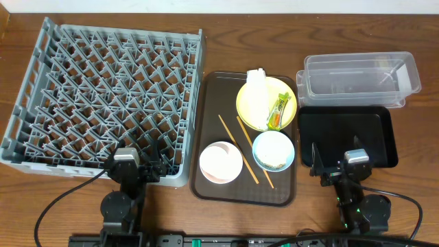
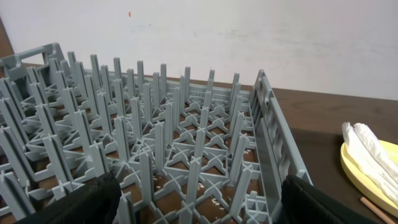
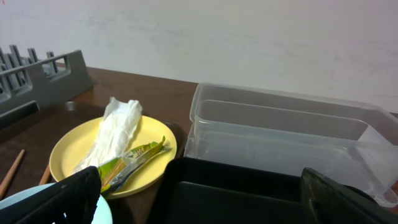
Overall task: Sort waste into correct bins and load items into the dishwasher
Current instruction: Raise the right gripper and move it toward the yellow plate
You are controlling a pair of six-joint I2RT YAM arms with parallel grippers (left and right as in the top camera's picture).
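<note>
The grey dish rack [image 1: 103, 96] fills the left; it also shows in the left wrist view [image 2: 155, 137]. The yellow plate [image 1: 287, 92] on the brown tray holds the white napkin [image 1: 256, 92] and green-and-yellow wrapper [image 1: 278, 111]; both show in the right wrist view, napkin [image 3: 115, 130] and wrapper [image 3: 134, 155]. The light blue bowl [image 1: 274, 151] holds food scraps. A white bowl [image 1: 221, 162] and two chopsticks [image 1: 240, 147] lie on the tray. The clear tub [image 1: 360, 77] and black tray [image 1: 350, 134] sit at the right. My left gripper [image 1: 137, 167] is open at the rack's near edge. My right gripper [image 1: 336, 161] is open over the black tray's near edge.
The brown serving tray [image 1: 206, 185] lies between the rack and the bins. Cables run along the table's front edge behind both arms. A pale wall stands behind the table in the wrist views.
</note>
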